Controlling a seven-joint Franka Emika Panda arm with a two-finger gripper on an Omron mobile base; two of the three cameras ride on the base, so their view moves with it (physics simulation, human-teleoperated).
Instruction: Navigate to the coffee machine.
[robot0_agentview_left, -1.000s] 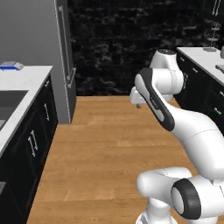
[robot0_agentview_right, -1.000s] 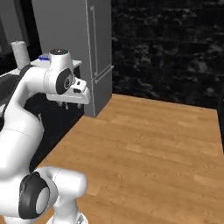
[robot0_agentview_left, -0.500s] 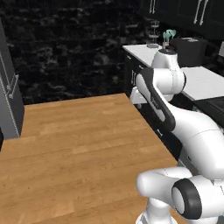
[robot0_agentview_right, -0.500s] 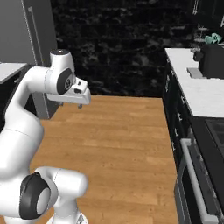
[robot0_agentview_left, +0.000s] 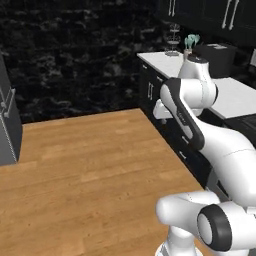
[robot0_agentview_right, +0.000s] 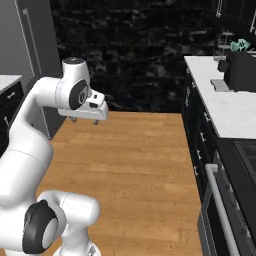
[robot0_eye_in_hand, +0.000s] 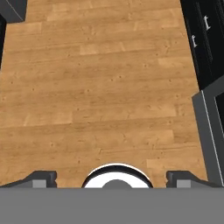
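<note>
The approach is underway: the tall black boxy coffee machine sits on the white table, well ahead. The empty end effector hangs wide apart over the wooden floor. Next, I judge, drive forward alongside the table.

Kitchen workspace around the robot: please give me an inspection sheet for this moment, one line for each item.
Surface: white countertop along the right wall, over black base cabinets; wooden floor in the middle.
Job's things: coffee machine, a black box, stands on the countertop far ahead of the robot, with its grey drip tray toward the counter edge.
Clutter: a pot of teal utensils and a wire stand at the counter's far end, beyond the machine.
Grippers: gripper points down at the floor, fingers wide apart, holding nothing.
Cables: nothing seen.
Surroundings: black stone back wall, grey refrigerator on the left, oven with a bar handle close on the right.
</note>
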